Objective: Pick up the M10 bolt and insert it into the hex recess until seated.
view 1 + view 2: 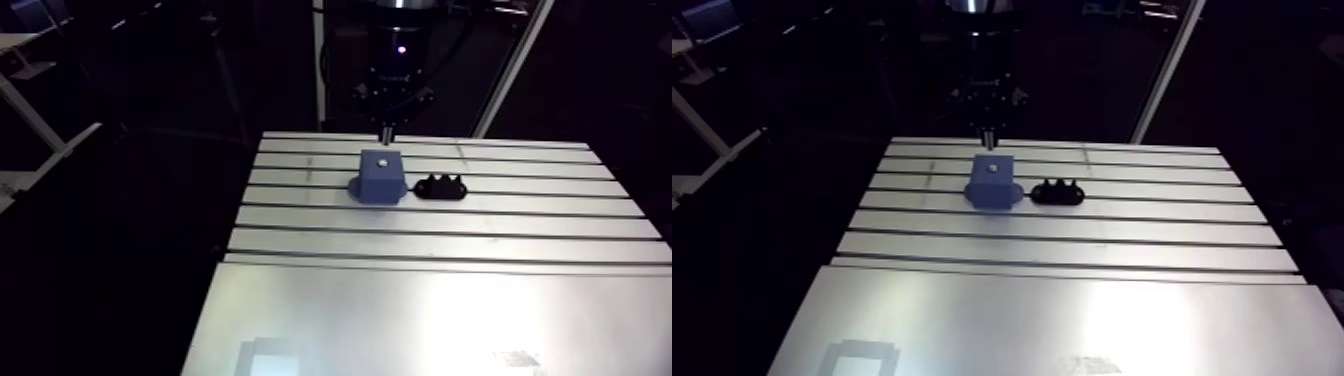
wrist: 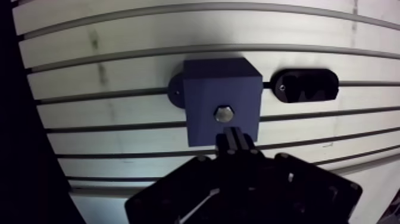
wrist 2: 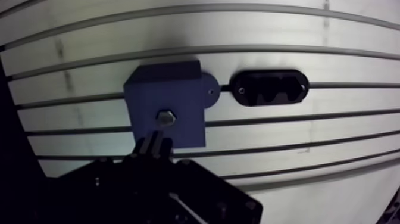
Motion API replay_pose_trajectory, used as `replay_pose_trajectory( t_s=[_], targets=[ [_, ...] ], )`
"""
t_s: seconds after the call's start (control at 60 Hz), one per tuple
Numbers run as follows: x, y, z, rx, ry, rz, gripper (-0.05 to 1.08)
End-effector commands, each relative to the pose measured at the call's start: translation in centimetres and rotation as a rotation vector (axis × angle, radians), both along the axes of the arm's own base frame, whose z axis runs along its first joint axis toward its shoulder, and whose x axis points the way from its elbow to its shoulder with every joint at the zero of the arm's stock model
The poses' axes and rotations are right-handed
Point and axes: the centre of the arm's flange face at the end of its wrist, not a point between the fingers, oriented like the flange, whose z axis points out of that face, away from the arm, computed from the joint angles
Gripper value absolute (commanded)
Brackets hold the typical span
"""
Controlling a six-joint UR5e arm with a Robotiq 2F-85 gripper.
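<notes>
Directly under the fingers (image 2: pixel 225 143) lies the slotted aluminium counter (image 1: pixel 430 300). A blue block (image 2: pixel 220 89) stands on it just ahead of the fingertips, its flanged base resting on the slats. A black holder (image 2: pixel 305 85) with a toothed cavity sits beside the block, off to one side of the fingers. The M10 bolt (image 2: pixel 224 113) shows its hex head in the block's top face, immediately ahead of the fingertips. The fingers are clenched together and grasp nothing.
</notes>
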Motion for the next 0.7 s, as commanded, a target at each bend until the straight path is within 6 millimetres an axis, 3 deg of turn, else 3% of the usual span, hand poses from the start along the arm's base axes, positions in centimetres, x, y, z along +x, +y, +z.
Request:
replay_pose_trajectory(
  t_s=[0.017, 0.7],
  targets=[
    [0.1, 0.0, -0.8, 0.001, 0.01, 0.003, 1.08],
    [0.2, 0.3, -2.5, -0.007, 0.005, 0.025, 1.08]
  ],
)
